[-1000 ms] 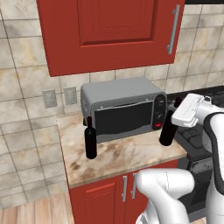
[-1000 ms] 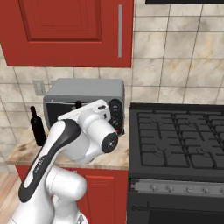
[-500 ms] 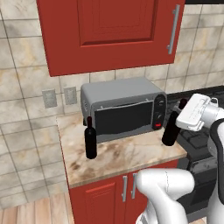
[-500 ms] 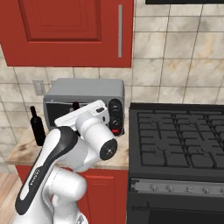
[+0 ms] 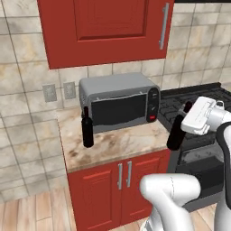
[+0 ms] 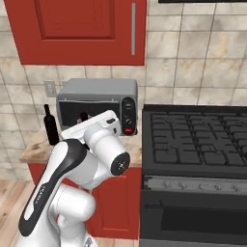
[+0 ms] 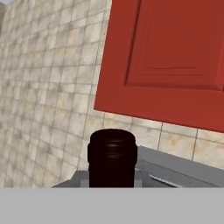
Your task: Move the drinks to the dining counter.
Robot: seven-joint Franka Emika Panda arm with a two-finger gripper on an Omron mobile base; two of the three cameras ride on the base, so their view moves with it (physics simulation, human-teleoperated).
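Left base view: I see the claw clamped on the neck of a wine bottle, which hangs tilted off the right front corner of the tabletop, over the stove edge and clear of the surface. The second wine bottle stands upright at the left, just beside the toaster oven.

Right base view: the arm covers the held bottle; the other bottle stands left of the oven.

Hand view: the bottle's cap sits between the fingertips, red cabinet door beyond.

Judgement: first drink lifted, carry step in hand. Next I need the base driven toward the dining counter, bottle kept steady.
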